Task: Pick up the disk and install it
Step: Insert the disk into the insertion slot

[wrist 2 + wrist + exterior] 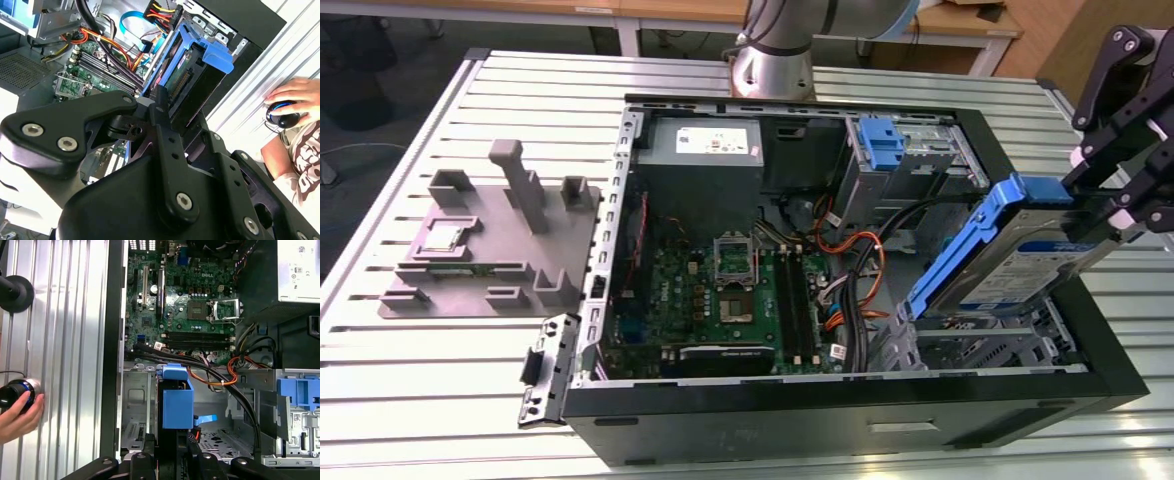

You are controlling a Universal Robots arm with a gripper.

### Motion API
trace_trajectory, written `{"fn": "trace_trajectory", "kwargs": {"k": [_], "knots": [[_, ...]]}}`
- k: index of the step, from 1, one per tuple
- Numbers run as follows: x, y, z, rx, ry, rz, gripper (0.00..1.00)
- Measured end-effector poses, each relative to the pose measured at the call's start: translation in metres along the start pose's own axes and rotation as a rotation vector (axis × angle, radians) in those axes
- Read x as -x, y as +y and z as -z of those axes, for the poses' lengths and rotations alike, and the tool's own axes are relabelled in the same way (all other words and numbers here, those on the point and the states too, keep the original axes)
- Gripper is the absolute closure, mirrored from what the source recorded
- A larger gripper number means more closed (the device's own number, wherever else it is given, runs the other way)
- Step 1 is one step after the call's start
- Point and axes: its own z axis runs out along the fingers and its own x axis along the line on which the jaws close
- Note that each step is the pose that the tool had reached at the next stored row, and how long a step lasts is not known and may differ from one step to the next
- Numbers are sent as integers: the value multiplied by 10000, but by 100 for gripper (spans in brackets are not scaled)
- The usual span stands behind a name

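Note:
The disk (1025, 262), a silver drive with a blue-and-white label in a blue plastic frame, hangs tilted over the metal drive bay (974, 340) at the exterior view's right end of the open computer case (854, 412). My gripper (1105, 208) is shut on the disk's raised end; the lower end dips into the bay. In the second wrist view the disk (195, 75) sticks out past the black fingers (159, 107). In the first wrist view the disk's blue frame (177, 401) stands above the bay floor, with my gripper (172, 452) around it.
A grey box with a white sticker (704, 142) and a bare blue bracket (881, 140) sit at the case's far side. Orange and black cables (861, 262) run beside the bay. A grey fixture (494, 240) lies at the exterior view's left. A person's hand (17, 412) rests on a device.

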Motion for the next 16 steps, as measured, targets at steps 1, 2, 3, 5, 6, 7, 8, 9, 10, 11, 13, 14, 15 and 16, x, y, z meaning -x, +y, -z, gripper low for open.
{"fn": "trace_trajectory", "kwargs": {"k": [1, 2, 3, 5, 6, 7, 8, 9, 10, 11, 13, 14, 15, 16], "knots": [[0, 0, -2, 0, -1, 1, 65], [0, -1, -6, 0, -2, 1, 65], [0, -1, -12, 0, 0, 0, 65], [-1, -2, -24, 0, 0, 0, 65], [-1, -2, -26, 0, 0, 0, 65], [-1, -5, -27, 0, 1, 1, 65], [-1, -10, -28, 0, 0, 2, 65], [-2, -13, -28, 0, -1, 2, 65], [-2, -13, -28, 0, -1, 0, 65], [-2, -13, -29, 0, 2, -1, 65], [-2, -14, -36, 0, 2, -6, 65], [-3, -15, -41, -1, 1, -15, 65], [-4, -15, -43, -2, 1, -40, 65], [-4, -16, -44, -3, 1, -71, 65]]}}
